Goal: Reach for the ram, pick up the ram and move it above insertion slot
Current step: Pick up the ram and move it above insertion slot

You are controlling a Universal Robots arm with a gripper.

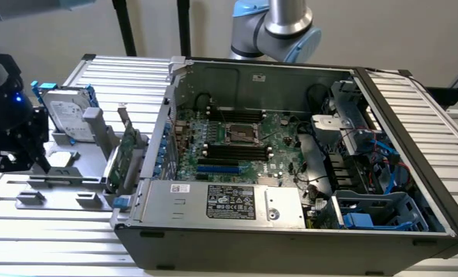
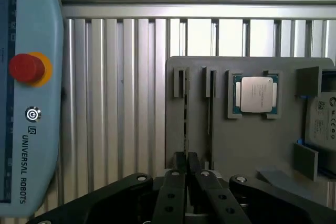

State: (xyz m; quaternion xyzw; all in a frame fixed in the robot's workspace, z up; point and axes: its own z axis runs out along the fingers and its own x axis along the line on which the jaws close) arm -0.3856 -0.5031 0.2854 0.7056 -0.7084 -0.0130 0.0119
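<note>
The ram (image 2: 185, 124) appears edge-on as a thin dark strip held above the grey holder (image 2: 252, 145). My gripper (image 2: 186, 163) sits over its near end, one black finger (image 2: 175, 182) on each side, pressed close together on the strip. In the exterior view my gripper (image 1: 13, 158) hangs low over the end of the grey holder (image 1: 59, 173) at that view's left, well outside the open computer case. The black insertion slots (image 1: 237, 151) lie on the motherboard inside the case, beside the processor socket.
A hard drive (image 1: 69, 118) and a green expansion card (image 1: 125, 153) stand on the holder between my gripper and the case wall (image 1: 163, 127). A processor (image 2: 256, 94) rests in a holder pocket. A pendant with a red button (image 2: 26, 68) lies beside the holder.
</note>
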